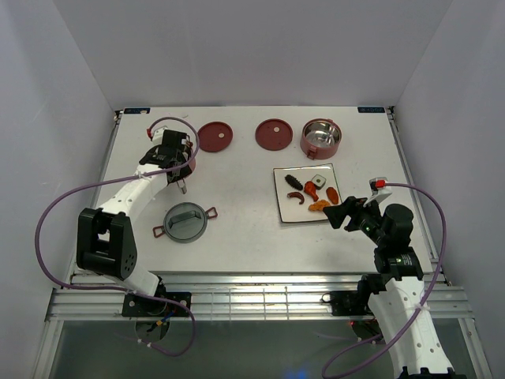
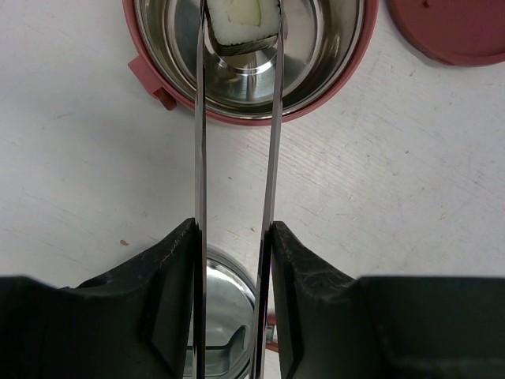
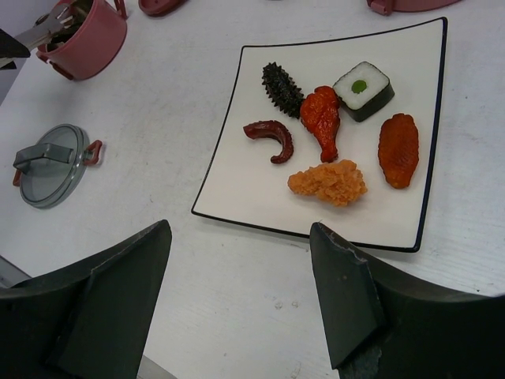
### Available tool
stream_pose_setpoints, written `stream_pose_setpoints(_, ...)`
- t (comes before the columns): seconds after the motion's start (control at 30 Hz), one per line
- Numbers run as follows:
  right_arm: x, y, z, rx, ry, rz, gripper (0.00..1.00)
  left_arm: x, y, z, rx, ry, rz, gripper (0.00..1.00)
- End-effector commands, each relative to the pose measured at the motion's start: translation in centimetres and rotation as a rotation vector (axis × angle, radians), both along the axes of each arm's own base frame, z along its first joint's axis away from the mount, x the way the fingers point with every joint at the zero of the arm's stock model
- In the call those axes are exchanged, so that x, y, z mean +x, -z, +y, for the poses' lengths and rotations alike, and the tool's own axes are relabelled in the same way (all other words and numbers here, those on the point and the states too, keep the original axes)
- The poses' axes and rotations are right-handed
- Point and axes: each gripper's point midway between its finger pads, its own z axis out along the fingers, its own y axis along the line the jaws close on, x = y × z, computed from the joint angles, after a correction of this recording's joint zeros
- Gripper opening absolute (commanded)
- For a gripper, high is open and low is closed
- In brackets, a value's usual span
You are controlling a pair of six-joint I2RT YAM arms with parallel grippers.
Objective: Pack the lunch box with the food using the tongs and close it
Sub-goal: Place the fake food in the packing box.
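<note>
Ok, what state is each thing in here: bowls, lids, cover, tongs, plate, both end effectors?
Left end effector: shut on the tongs.
Tongs: pinching a sushi piece over the left bowl.
Left bowl: open.
Right bowl: open, empty.
Disc lids: off, flat on the table.
Grey top cover: off, on the table.
Plate: holding six food pieces.
Right end effector: open, empty.

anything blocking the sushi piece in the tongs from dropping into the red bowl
Nothing visible. The sushi piece is pinched in the tongs right over the open red bowl, whose steel inside looks bare; a lid lies off beside it.
</note>
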Motion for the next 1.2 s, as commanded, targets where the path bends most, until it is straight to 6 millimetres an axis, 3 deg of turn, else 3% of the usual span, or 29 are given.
stream_pose_setpoints(0.0, 0.1, -1.3, 0.1, -0.003, -0.012, -0.054, 0.77, 0.5, -1.9, 0.0, -0.016, -0.014, -0.073, 0.43)
stream_pose_setpoints(0.2, 0.2, -1.3, 0.0, -0.006, -0.007, -0.052, 0.77, 0.6, -2.3, 0.0, -0.014, -0.015, -0.079, 0.53)
stream_pose_setpoints(0.83, 0.2, -1.4, -0.1, -0.009, 0.002, -0.055, 0.77, 0.9, -4.8, -0.1, -0.012, 0.005, -0.102, 0.60)
stream_pose_setpoints(1.03, 0.2, -1.5, -0.2, -0.012, 0.004, -0.054, 0.77, 1.3, -7.6, -3.6, -0.011, 0.148, -0.118, 0.60)
stream_pose_setpoints(1.13, 0.3, -1.5, -0.3, -0.012, 0.010, -0.055, 0.77, 1.2, -8.0, -6.8, 0.040, 0.222, -0.098, 0.60)
stream_pose_setpoints(1.17, 0.3, -1.6, -0.3, -0.014, 0.013, -0.055, 0.77, 0.7, -8.0, -9.0, 0.051, 0.275, -0.094, 0.60)
